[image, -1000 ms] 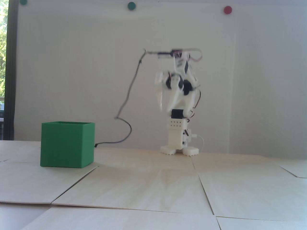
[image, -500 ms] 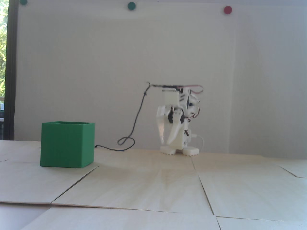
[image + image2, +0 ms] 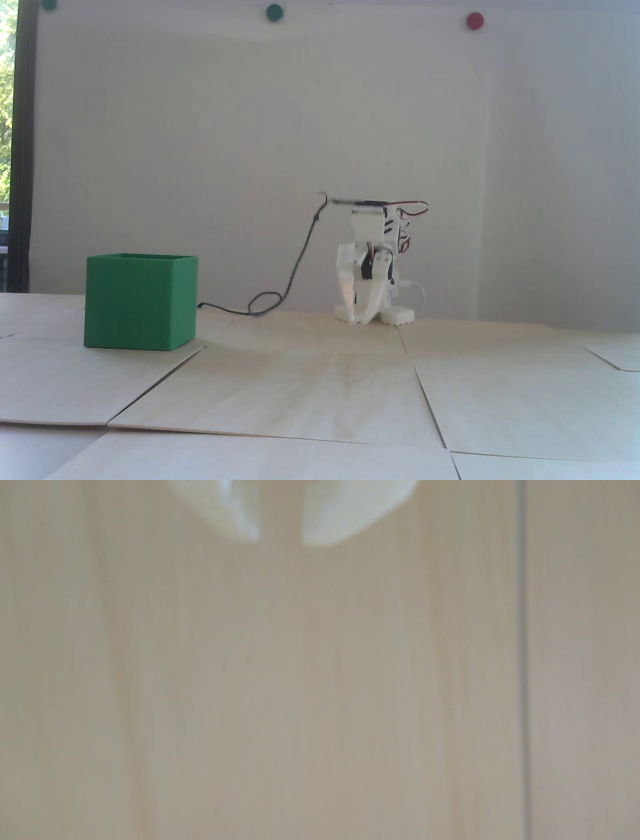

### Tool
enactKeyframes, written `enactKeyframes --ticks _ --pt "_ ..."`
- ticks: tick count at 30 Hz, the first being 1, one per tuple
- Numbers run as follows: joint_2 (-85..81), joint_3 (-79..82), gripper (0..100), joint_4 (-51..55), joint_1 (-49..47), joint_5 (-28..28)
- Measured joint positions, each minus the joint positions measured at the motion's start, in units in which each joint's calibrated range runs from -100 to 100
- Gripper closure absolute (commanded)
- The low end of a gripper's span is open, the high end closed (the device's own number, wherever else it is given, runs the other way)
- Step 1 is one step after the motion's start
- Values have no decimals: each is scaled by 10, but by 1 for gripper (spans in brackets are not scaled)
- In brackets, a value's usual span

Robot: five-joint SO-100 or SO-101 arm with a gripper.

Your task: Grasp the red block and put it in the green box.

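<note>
Surface (image 3: 320, 385): pale wood-grain panels, matt, smooth.
Green box (image 3: 135, 302): matt plastic, finely ribbed walls.
Hand (image 3: 280, 539): white plastic, perhaps slightly glossy; blurred in the wrist view.
Cable (image 3: 295, 267): dark, thin, smooth.

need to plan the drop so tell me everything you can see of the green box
The green box is a solid green cube-shaped container that looks like matte plastic with faint layer lines. It stands upright and open-topped, its inside hidden from the fixed view. It rests on the pale wooden table at the left, well apart from the white arm. A black cable runs behind its right edge. Nothing else touches it; the wrist view does not show it.
</note>
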Motion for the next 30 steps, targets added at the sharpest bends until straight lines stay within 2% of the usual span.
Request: enactKeyframes --ticks 13,30 --pt "-10 0 97 235 -2 0" --pt "-10 0 97 242 -2 0"
